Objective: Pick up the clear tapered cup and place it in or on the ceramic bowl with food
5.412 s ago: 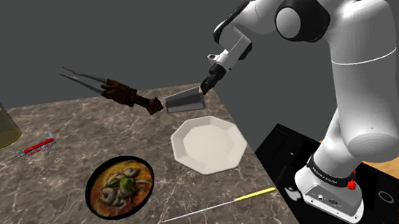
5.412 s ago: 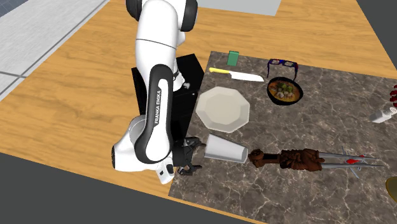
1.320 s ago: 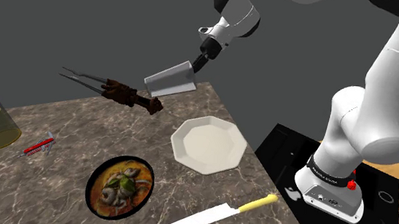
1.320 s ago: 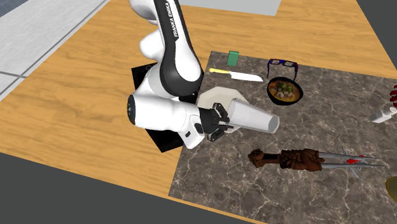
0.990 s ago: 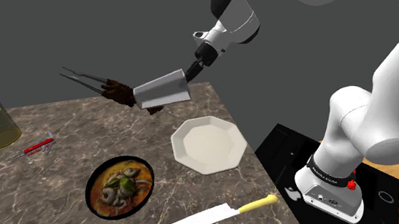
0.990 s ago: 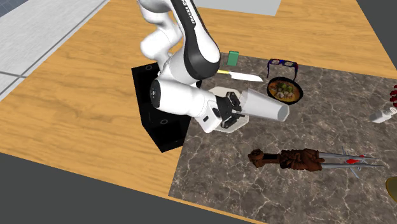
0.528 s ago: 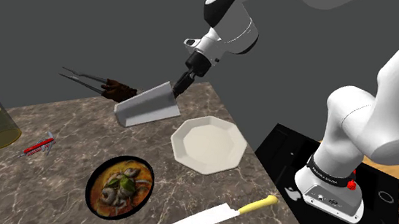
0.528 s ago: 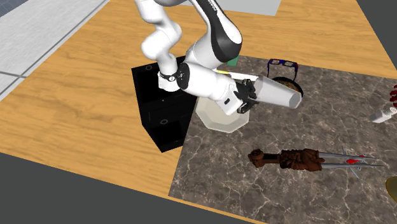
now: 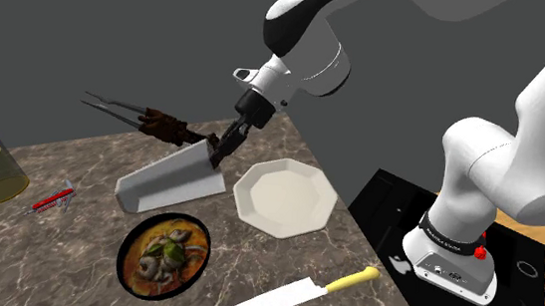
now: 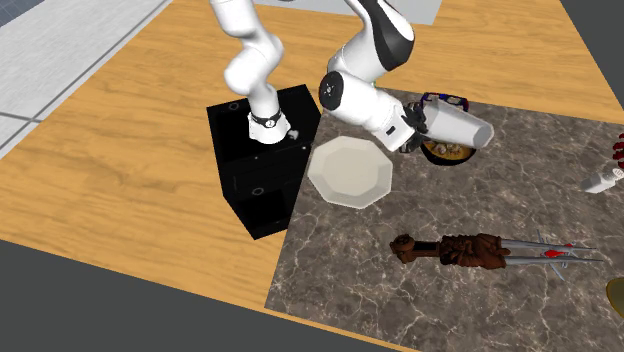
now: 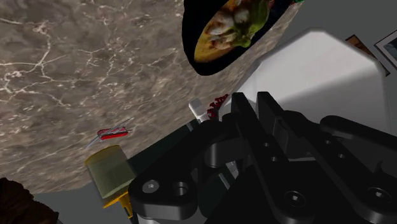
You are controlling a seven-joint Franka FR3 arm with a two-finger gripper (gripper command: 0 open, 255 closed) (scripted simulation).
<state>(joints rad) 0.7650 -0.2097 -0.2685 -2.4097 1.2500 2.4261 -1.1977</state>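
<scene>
Bench (image 9: 80,162) of dark veined stone spreads below the end effector (image 9: 223,149), which pinches the wide end of the pale tapered cup (image 9: 170,179). The cup hangs clear of the surface, tipped nearly sideways, with its narrow base pointing away from the end effector. A white plate (image 9: 285,196) lies beside and below the end effector. The bowl of food (image 9: 162,256) lies below and ahead of it, near the cup's base.

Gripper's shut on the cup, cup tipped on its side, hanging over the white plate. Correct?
Not over the plate. The gripper is shut on the cup, tipped on its side, but it hangs over the bowl of food. The second exterior view shows this, with the plate off to the side.
</scene>
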